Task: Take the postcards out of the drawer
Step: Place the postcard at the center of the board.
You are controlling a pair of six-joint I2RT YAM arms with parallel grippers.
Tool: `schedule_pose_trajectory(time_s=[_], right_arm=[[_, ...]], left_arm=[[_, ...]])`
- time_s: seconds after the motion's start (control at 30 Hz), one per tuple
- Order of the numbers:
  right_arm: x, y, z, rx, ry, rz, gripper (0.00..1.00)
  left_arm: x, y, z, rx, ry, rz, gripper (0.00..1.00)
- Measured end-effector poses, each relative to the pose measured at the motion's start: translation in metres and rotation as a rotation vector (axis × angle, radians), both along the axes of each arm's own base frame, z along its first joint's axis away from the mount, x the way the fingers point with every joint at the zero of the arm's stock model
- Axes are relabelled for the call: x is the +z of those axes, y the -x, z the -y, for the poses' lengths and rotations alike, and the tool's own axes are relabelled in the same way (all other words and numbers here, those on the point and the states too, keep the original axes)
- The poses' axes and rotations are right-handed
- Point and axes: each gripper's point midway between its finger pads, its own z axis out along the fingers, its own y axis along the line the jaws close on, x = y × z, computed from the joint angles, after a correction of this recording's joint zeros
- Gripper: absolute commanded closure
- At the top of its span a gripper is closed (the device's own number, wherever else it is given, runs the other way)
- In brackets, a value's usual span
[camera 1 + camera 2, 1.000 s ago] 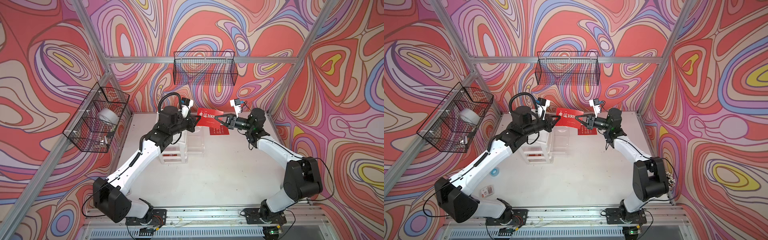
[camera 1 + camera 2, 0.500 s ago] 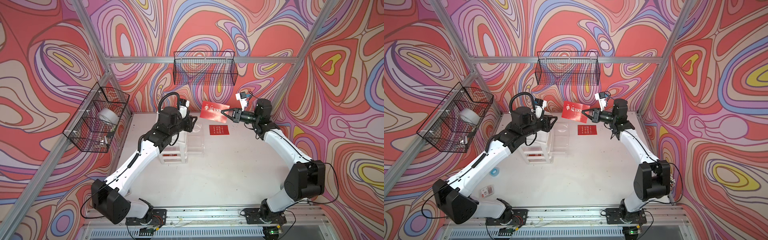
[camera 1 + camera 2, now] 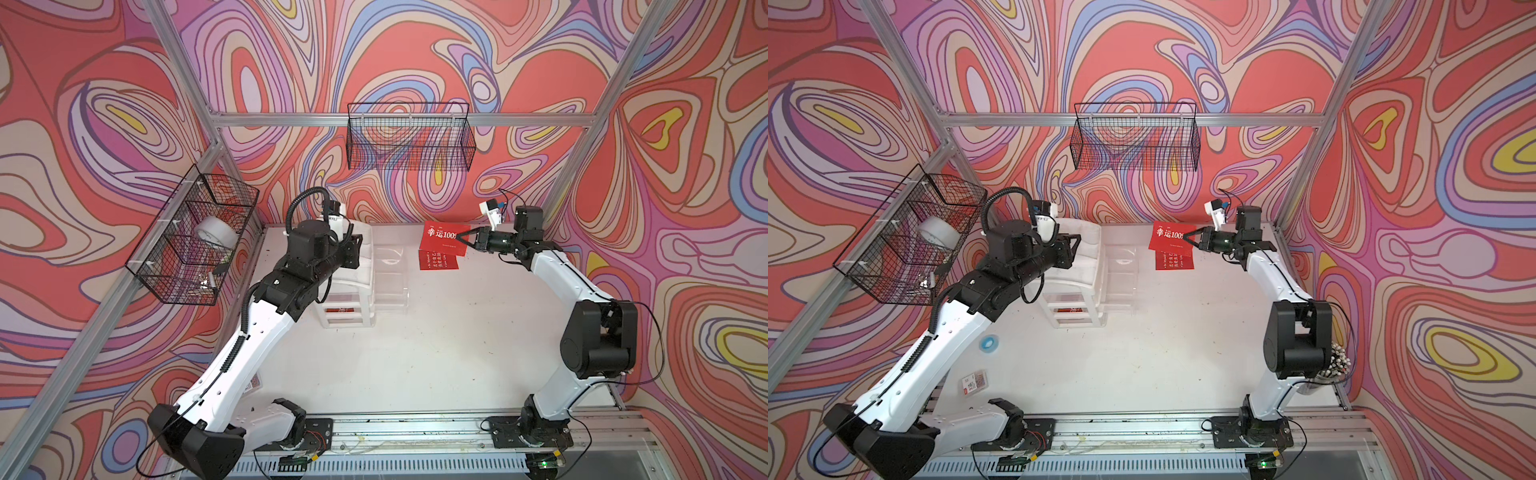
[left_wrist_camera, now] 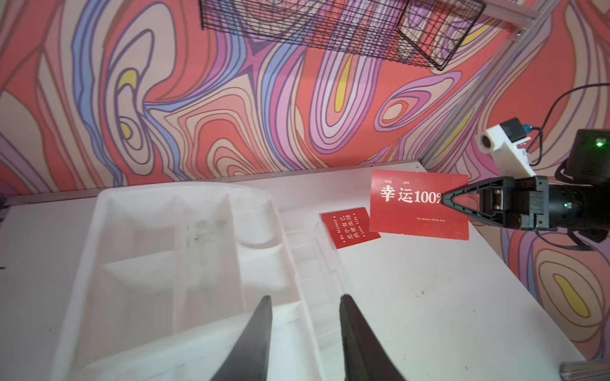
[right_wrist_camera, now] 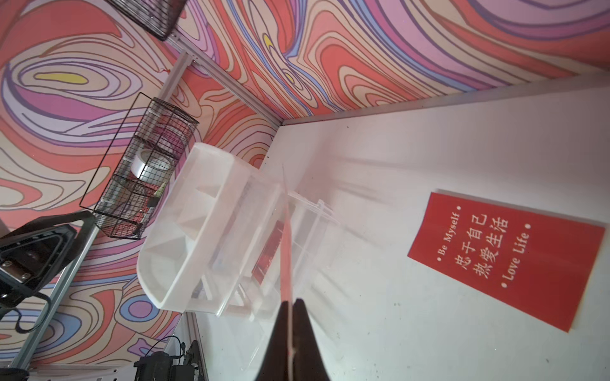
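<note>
- My right gripper (image 3: pixel 457 239) is pressed together on one short edge of the "100%" postcard (image 3: pixel 440 239). The card hangs flat over the table (image 3: pixel 415 353) by the back wall, well clear of the drawer unit (image 3: pixel 345 291).
- My left gripper (image 4: pixel 305 298) stands spread and empty above the unit's top tray (image 4: pixel 165 247).
- The cards look light, thin and fairly stiff (the held one shows no droop). I judge an edge pinch enough, though the smooth faces may slip.
- The "Be Myself" postcard (image 5: pixel 505 257) lies flat on the table, beside the held one.
- The pulled-out clear drawer (image 3: pixel 388 270) looks empty, and a third red postcard (image 3: pixel 1069 309) shows lower down in the unit.
- The side wire basket (image 3: pixel 174 270) holds a tape roll (image 3: pixel 216 235), and the back wire basket (image 3: pixel 409 137) looks empty.
</note>
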Motion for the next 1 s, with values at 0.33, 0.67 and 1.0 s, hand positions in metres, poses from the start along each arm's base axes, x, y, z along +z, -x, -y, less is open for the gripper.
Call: schedule_pose_trajectory(time_s=[0.33,0.67,1.0], right_arm=[[-0.097,0.002,0.005,-0.007,0.063,-0.234,1.0],[-0.143,0.009,0.01,-0.007,0.123,-0.336,0.98],[-0.179,0.018,0.01,0.015,0.138,-0.425,0.88]], left_arm=[[-0.014,0.017,-0.032,0.071,-0.001,-0.043,0.63],[-0.024,0.017,-0.036,0.085,-0.012,-0.068,0.63],[-0.025,0.016,-0.038,0.091,-0.012,-0.069,0.63]])
